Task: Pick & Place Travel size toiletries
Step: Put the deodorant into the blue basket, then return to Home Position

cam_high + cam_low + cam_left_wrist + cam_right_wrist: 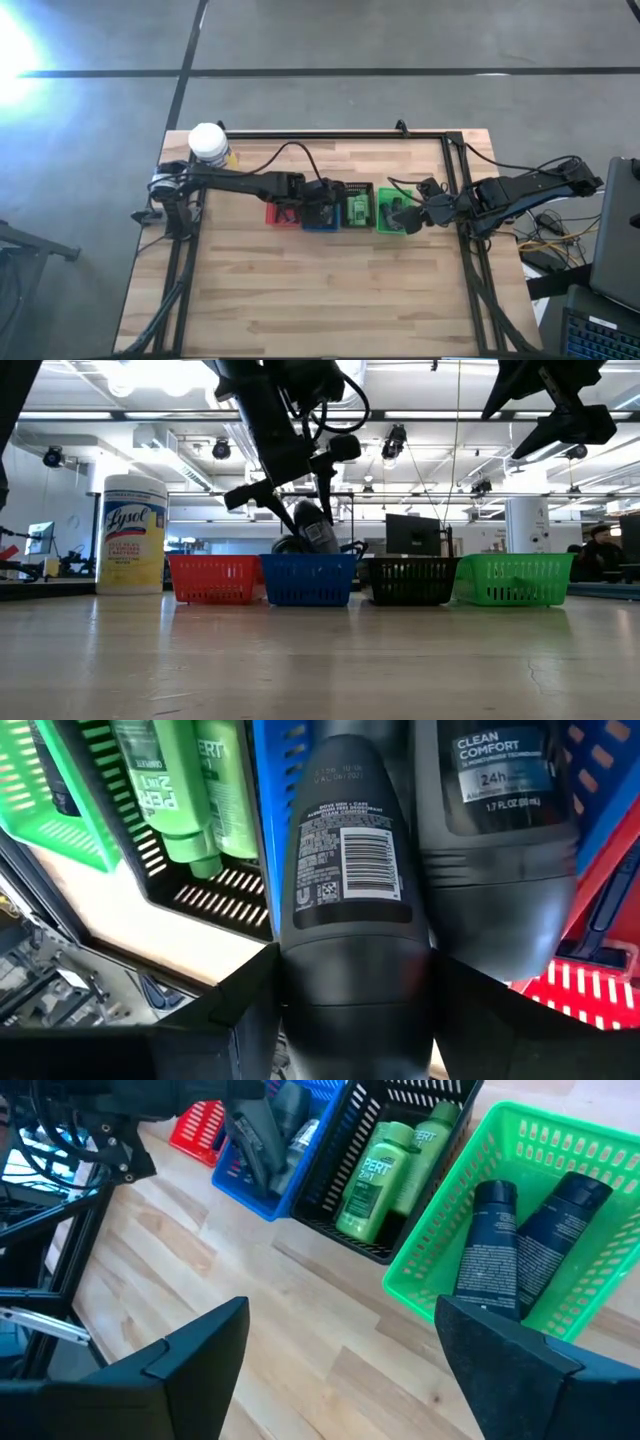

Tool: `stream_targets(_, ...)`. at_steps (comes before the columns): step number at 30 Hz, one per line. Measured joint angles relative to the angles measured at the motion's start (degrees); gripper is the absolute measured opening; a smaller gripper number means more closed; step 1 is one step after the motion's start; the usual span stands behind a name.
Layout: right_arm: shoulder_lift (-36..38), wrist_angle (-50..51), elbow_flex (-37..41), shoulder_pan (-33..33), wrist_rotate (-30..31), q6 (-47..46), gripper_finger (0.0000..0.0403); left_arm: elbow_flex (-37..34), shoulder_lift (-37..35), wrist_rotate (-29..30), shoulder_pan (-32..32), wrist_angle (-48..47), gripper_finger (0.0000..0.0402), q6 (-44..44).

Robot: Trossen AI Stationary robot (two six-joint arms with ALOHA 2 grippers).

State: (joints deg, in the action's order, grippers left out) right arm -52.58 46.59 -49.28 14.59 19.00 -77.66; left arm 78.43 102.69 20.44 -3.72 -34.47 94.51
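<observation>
My left gripper (pixel 322 208) reaches into the blue basket (pixel 308 580) and is shut on a dark grey oval tube (pixel 345 850) with a barcode label. A second grey tube (pixel 505 810) marked "Clean Comfort" lies beside it in the same basket. Two bright green tubes (pixel 370 1175) lie in the black basket (pixel 340 1140). Two dark navy tubes (pixel 490 1245) lie in the green basket (pixel 430 1250). My right gripper (pixel 340 1330) hovers open above the table just in front of the green basket, raised well over it in the low view (pixel 545 400). My left gripper pinches the grey tube between its two fingers (pixel 245 995), one on each narrow side of its wider lower body (pixel 350 955). The fingers come from above, slanting down into the blue basket. The tube (pixel 312 528) stands tilted, poking above the rim; the basket wall hides its lower end.
The red (pixel 212 580), blue, black and green baskets stand in one row across the middle of the table. A tall yellow Lysol jar with a white lid (pixel 132 532) stands at the far left corner. Bare wooden tabletop (pixel 320 290) lies on the near side of the baskets.
</observation>
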Motion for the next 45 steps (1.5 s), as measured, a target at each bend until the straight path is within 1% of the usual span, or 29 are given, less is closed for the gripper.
stream_targets(8,0.00,0.17,0.00,0.00,0.02,-0.38,0.0322,0.62,-0.04,-2.27,0.11,1.04,0.0211,-4.54)
stream_targets(13,0.00,0.81,0.00,0.00,0.02,-1.06,0.0317,1.45,-1.65,-10.37,0.12,-0.85,0.0212,-10.36)
stream_targets(14,0.00,1.23,0.01,0.00,0.02,-1.40,0.0315,1.25,-1.98,-11.29,0.12,-1.17,0.0212,-10.79)
stream_targets(18,0.00,2.13,0.00,0.00,0.02,-1.89,0.0304,-0.05,-2.19,-11.88,0.01,-2.27,0.0212,-10.75)
stream_targets(26,-0.02,2.56,0.00,0.01,0.01,-3.39,0.0295,-4.50,-2.55,-11.41,-0.56,5.01,0.0213,-7.70)
stream_targets(31,-0.02,2.56,0.00,0.00,0.02,-3.57,0.0309,-5.95,-2.60,-11.49,-0.56,7.51,0.0216,-6.98)
stream_targets(37,-0.02,2.56,0.00,0.00,-0.02,-4.23,0.0329,-6.53,-2.60,-10.36,-0.58,7.69,0.0245,-6.49)
stream_targets(45,-0.02,2.54,0.00,0.01,-0.10,-2.92,0.0349,-6.60,-2.45,-4.86,-0.60,9.07,0.0283,-7.63)
